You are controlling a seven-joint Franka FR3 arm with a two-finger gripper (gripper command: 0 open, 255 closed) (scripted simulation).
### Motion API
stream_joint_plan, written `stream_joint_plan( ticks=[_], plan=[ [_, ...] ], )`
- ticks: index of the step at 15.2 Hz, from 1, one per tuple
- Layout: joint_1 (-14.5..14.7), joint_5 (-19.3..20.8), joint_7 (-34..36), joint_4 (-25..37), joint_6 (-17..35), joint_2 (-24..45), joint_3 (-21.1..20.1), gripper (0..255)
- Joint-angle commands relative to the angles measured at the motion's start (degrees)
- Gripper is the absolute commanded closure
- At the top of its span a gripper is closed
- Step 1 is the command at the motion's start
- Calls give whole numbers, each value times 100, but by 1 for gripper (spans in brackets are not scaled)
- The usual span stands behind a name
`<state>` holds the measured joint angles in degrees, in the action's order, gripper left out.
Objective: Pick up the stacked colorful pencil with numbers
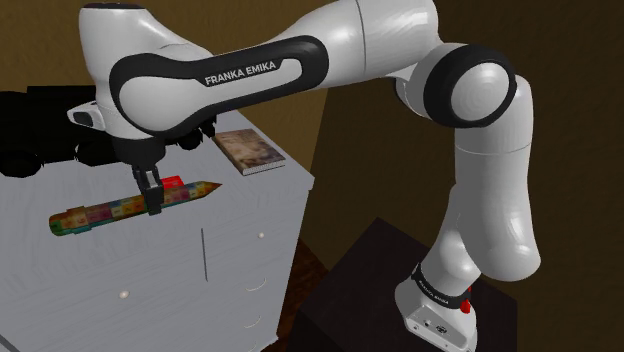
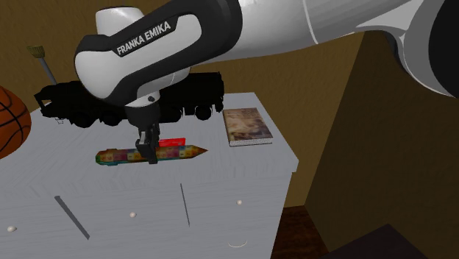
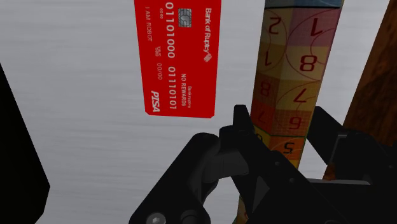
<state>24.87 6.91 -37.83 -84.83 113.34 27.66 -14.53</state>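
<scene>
The pencil (image 1: 100, 212) is a long stack of coloured blocks with a brown tip, lying across the white dresser top (image 1: 250, 195). Its blocks carry red numbers in the wrist view (image 3: 292, 70). My black gripper (image 1: 153, 205) comes down from above onto its middle, and both fingers clasp its sides (image 3: 281, 118). In the second exterior view the pencil (image 2: 176, 153) points its tip toward that view's right, with the gripper (image 2: 147, 156) shut on it. I cannot tell whether it is off the surface.
A red bank card (image 3: 181, 57) lies on the top just behind the pencil (image 2: 173, 140). A book (image 2: 246, 125) sits near the far right corner. A black toy truck (image 2: 110, 103) stands along the back, with a basketball (image 2: 11, 121) at the left.
</scene>
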Motion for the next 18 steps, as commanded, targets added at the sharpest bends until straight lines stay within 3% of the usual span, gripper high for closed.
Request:
stream_joint_plan(
  ticks=[1,18],
  plan=[
    [-2,-1,-6,-8,-1,0,-1,255],
    [40,-56,-54,959,-1097,-136,-36,255]
  ],
)
